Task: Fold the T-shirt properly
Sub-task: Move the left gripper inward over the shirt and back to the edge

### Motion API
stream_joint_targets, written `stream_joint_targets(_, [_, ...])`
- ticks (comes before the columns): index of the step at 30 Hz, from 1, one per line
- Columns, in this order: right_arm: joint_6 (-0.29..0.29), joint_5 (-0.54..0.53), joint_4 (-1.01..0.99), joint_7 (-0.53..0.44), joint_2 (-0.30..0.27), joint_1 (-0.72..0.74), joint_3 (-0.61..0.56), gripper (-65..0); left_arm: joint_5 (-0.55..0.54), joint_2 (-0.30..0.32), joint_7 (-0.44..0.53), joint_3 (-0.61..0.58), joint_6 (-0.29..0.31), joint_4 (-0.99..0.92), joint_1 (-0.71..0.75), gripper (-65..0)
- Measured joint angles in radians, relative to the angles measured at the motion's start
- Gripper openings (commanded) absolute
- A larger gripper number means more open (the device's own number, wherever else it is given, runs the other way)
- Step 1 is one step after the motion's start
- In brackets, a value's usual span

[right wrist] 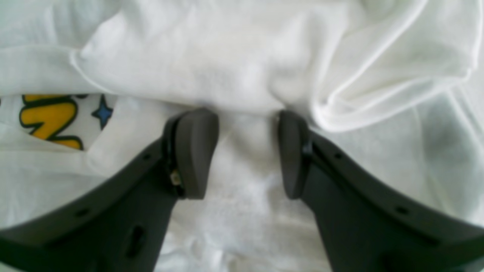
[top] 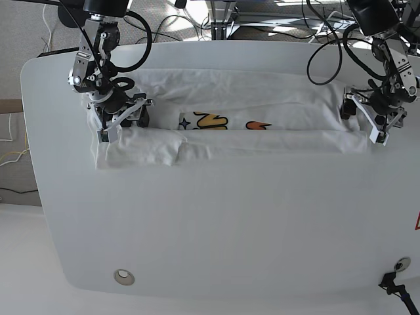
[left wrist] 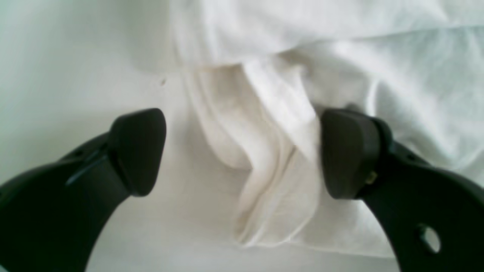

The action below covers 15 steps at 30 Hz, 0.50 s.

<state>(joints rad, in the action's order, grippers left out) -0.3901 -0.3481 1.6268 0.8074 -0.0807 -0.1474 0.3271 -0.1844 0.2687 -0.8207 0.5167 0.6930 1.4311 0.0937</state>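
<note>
T-shirt (top: 230, 141) partly folded, both pincers at its ends

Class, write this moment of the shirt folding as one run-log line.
shirt: on table, partly folded, print showing | left pincer: open, fold between jaws | right pincer: part open on shirt, grip unclear

I see 1 white table (top: 216, 243) with rounded corners carrying the work. Directly on it lies the T-shirt (top: 262, 141), white, spread as a long band across the far half, its near edge folded over so only a strip of yellow, blue and orange print shows. A round metal fitting (top: 123, 277) sits near the front-left corner.
</note>
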Motion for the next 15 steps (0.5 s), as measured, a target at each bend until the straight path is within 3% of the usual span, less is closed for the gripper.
stream_joint_targets(2, [0.0, 0.0, 0.0, 0.0, 0.0, 0.0, 0.0, -36.0, -0.005, -0.002, 0.002, -0.019, 0.0, 0.0, 0.0, -4.9])
stream_joint_targets(4, [0.0, 0.0, 0.0, 0.0, 0.0, 0.0, 0.0, -36.0, -0.008, -0.001, 0.003, -0.031, 0.0, 0.0, 0.0, -10.7])
stream_joint_targets(9, [0.0, 0.0, 0.0, 0.0, 0.0, 0.0, 0.0, -36.0, -0.014, -0.016, 0.01, -0.035, 0.005, 0.002, 0.0, -49.5])
stream_joint_targets(11, [0.0, 0.0, 0.0, 0.0, 0.0, 0.0, 0.0, -36.0, -0.015, -0.015, 0.01, -0.035, 0.005, 0.002, 0.0, -61.7])
stream_joint_targets(12, [0.0, 0.0, 0.0, 0.0, 0.0, 0.0, 0.0, -36.0, -0.015, -0.015, 0.01, -0.035, 0.005, 0.002, 0.0, -65.0])
stream_joint_targets(15, [0.0, 0.0, 0.0, 0.0, 0.0, 0.0, 0.0, -36.0, -0.015, -0.016, 0.01, -0.035, 0.008, 0.003, 0.0, -65.0])
